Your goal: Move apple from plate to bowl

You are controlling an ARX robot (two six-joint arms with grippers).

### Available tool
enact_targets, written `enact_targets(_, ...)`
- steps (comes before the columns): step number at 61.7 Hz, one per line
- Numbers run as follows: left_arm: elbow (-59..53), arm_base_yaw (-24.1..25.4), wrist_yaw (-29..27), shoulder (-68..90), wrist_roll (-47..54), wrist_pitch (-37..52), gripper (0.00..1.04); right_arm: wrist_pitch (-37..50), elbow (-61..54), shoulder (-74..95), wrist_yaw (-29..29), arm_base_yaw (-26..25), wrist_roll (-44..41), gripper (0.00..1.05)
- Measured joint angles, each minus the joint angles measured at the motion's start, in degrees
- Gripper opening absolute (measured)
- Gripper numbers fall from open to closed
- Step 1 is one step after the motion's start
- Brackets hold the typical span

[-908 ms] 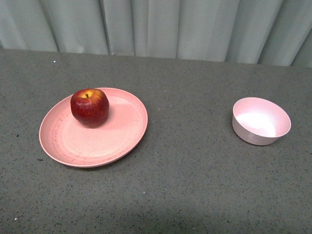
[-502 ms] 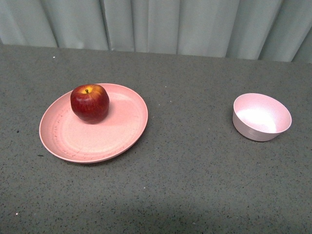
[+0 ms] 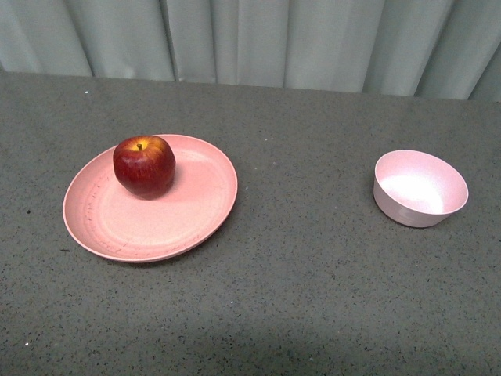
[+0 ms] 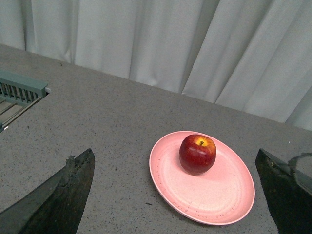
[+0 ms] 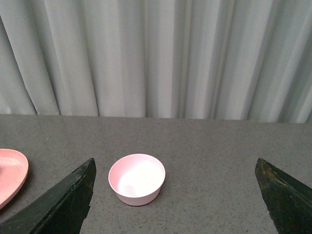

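Observation:
A glossy dark-red apple [image 3: 144,165] with a yellow patch at its stem stands on the back left part of a wide salmon-pink plate [image 3: 168,223] at the table's left. A small, empty pale-pink bowl [image 3: 419,188] stands apart at the right. Neither arm shows in the front view. My left gripper [image 4: 175,195] is open and empty, well short of the apple [image 4: 197,153] and plate [image 4: 214,195]. My right gripper [image 5: 174,195] is open and empty, with the bowl [image 5: 137,178] ahead of it and the plate's rim [image 5: 10,176] at the view's edge.
The objects stand on a grey speckled table [image 3: 305,274] backed by a pale curtain [image 3: 250,39]. A teal grille-like fixture [image 4: 19,92] shows at the table's edge in the left wrist view.
Between the oldest frame and half a second ago the whole front view shifted slightly. The apple, plate and bowl have not moved since.

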Motion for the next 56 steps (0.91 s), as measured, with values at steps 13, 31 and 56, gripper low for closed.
enact_targets(13,0.0,0.0,0.0,0.0,0.0,0.0,0.98,0.0,0.0,0.0,0.0,0.0,0.0,0.95)
enact_targets(31,0.0,0.0,0.0,0.0,0.0,0.0,0.98,0.0,0.0,0.0,0.0,0.0,0.0,0.95)
enact_targets(56,0.0,0.0,0.0,0.0,0.0,0.0,0.98,0.0,0.0,0.0,0.0,0.0,0.0,0.95)
